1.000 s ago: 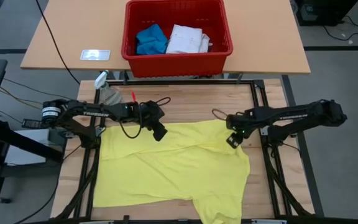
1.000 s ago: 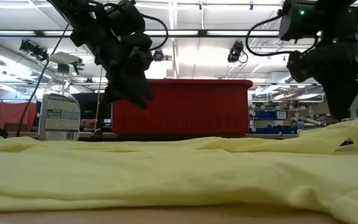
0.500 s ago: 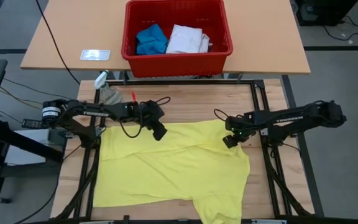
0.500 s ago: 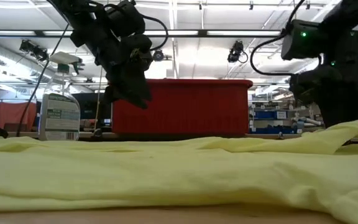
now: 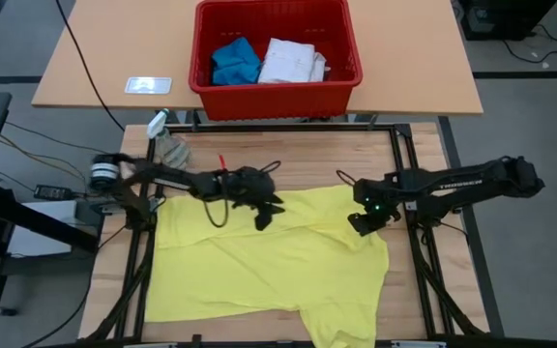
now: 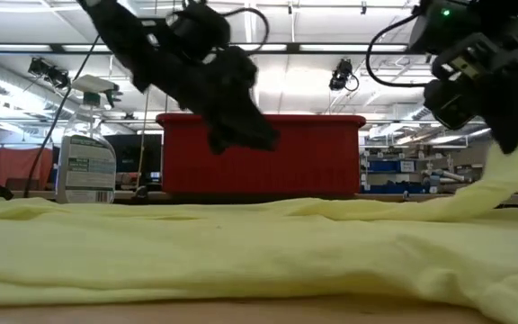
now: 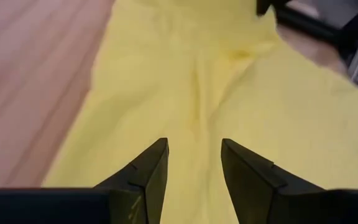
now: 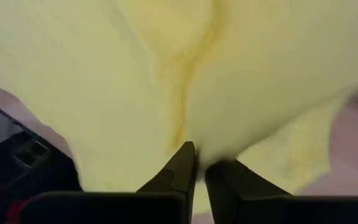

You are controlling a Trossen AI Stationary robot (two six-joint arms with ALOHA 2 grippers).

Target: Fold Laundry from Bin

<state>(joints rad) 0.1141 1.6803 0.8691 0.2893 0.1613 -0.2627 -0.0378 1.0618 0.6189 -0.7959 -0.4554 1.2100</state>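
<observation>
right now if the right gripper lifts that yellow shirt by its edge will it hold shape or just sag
Probably sag: the yellow T-shirt lies wrinkled and flat, and where the right gripper pinches its edge, the cloth rises in a drooping strip. It looks thin, so likely light; the rest may drag along the table.

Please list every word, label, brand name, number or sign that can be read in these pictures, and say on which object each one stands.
"TROSSEN": white lettering along the right arm in the high view; it is small, so this reading is uncertain.
Spray bottle label: lines of print, too blurred to read.
White card on the tan table: any print is too small to read.
Red bin, yellow T-shirt: no text visible.
</observation>
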